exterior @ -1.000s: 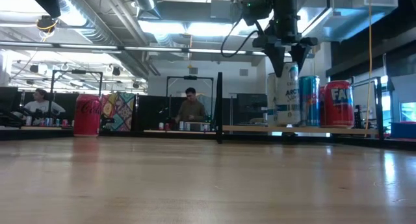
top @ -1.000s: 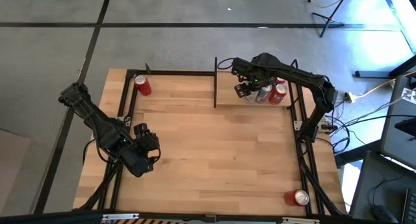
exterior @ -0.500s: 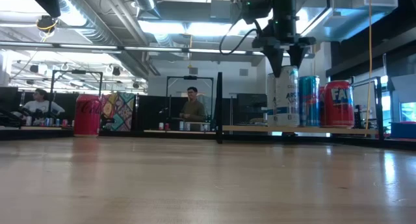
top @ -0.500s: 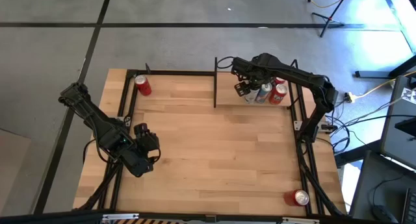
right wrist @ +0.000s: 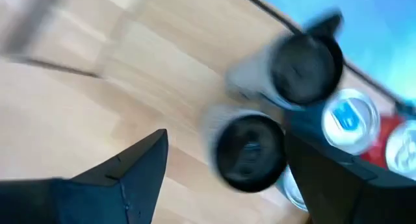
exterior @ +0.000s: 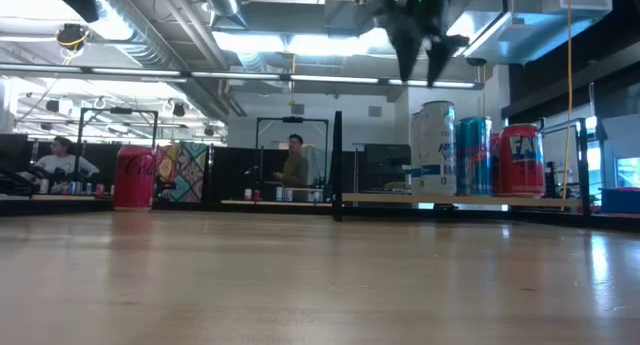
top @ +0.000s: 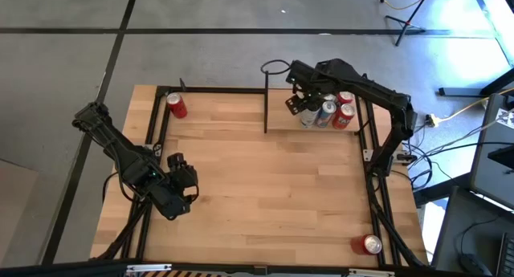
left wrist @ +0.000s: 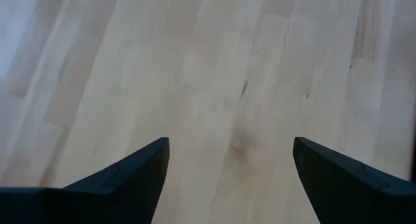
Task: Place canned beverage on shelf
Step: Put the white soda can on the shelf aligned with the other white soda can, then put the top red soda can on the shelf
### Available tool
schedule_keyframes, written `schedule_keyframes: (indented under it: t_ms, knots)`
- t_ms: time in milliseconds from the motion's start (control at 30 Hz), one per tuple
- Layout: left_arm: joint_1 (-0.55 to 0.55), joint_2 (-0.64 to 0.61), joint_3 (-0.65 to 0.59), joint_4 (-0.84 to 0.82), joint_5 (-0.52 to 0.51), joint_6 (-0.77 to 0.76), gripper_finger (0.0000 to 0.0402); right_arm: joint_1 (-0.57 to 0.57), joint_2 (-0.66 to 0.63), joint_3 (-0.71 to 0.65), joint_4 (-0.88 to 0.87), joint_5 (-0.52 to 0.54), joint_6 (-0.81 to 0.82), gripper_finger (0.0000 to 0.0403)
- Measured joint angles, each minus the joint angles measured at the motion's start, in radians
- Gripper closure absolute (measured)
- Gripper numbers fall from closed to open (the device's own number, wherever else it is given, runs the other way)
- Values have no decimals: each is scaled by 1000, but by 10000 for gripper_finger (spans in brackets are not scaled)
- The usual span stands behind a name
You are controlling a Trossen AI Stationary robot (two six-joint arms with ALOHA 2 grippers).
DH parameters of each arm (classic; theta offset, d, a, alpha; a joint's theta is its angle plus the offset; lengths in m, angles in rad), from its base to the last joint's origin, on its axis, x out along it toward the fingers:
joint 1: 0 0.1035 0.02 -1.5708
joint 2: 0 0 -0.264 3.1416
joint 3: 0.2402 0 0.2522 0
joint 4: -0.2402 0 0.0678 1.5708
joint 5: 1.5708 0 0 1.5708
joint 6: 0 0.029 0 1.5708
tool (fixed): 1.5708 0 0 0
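The shelf (top: 281, 123), a light-wood board in black rods, stands at the table's far right. Several cans stand upright on it: a white can (exterior: 433, 148), a blue can (exterior: 474, 155) and a red can (exterior: 520, 158). My right gripper (exterior: 418, 60) hangs open above the white can, clear of its top. The right wrist view looks down on dark can tops (right wrist: 250, 152) between my open fingers. My left gripper (top: 183, 198) waits open over bare tabletop at the near left, with nothing between its fingers (left wrist: 130, 178).
A red can (top: 176, 105) stands at the table's far left corner and another red can (top: 368, 245) at the near right corner. A black post (top: 266, 100) marks the shelf's left end. Bare wood (top: 265, 173) lies between the arms. People sit in the room beyond.
My right gripper has gone up and a little to the left from the white can's top and now hangs well above it, turned a little about its own axis. The white can stays upright on the shelf where it was.
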Motion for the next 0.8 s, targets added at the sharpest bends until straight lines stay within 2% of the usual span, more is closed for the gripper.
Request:
schedule_keyframes:
  t_ms: [100, 200, 367, 467, 600, 800]
  knots:
    - [-1, 0, 0, 16, -31, 59, 85, 55, -8, 92, -3, 0, -61, 107]
    - [21, 0, 0, 33, -39, 89, 85, 114, -28, 151, -6, 58, -105, 107]
    - [120, 2, 27, 49, -16, 100, 85, 206, -105, 139, 1, 78, -214, 107]
    - [208, 1, 82, 49, -14, 89, 85, 251, -167, 94, 14, 37, -264, 107]
    - [340, 1, 173, 38, 23, 111, 85, 297, -235, -19, 116, -77, -372, 107]
    - [600, 0, 274, -68, 111, 116, 85, 313, -296, -192, 237, -220, -471, 107]
